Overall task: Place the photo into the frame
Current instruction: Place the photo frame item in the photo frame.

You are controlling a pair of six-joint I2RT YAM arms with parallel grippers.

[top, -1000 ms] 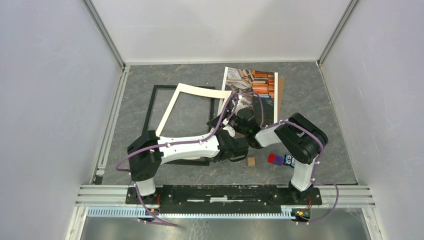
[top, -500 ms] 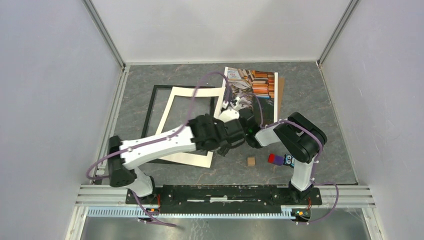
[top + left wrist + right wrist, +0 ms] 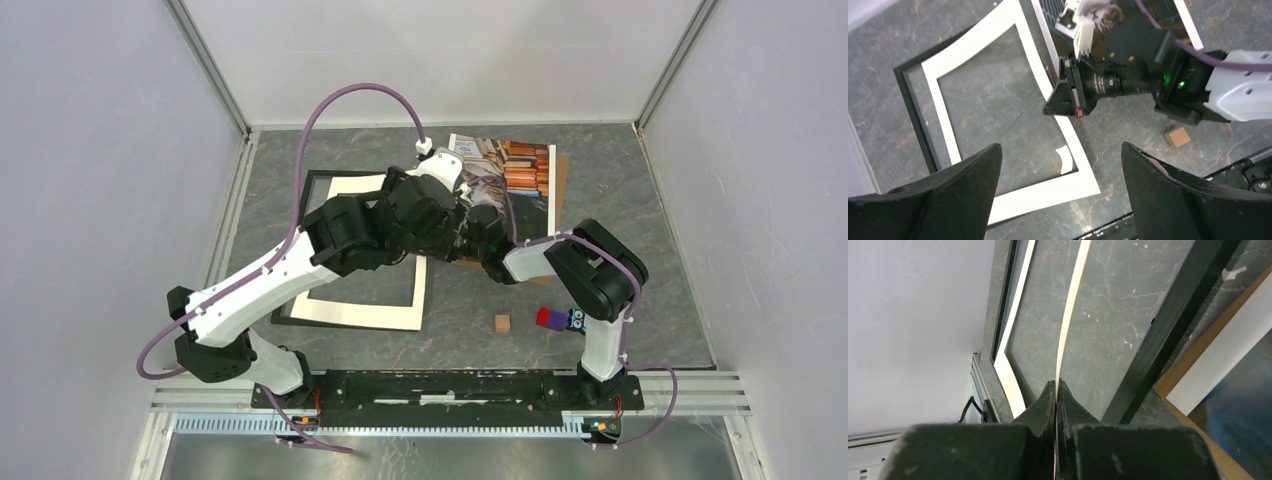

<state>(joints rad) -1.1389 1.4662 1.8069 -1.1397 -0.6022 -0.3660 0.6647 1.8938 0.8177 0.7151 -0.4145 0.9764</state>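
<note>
Right wrist view shows the right pincer (image 3: 1056,386) clenched on the white mat (image 3: 1071,315) over the black frame (image 3: 1175,320) at 9 o'clock of the surface (image 3: 640,250), photo (image 3: 515,165) at 1 o'clock, left pincer (image 3: 1059,150) released above; a tug could buckle the mat or skew the frame.

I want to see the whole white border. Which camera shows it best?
The left wrist view: nearly the whole white border shows. The top view has the left arm covering part of the border. The right wrist view shows the border only as thin strips.
</note>
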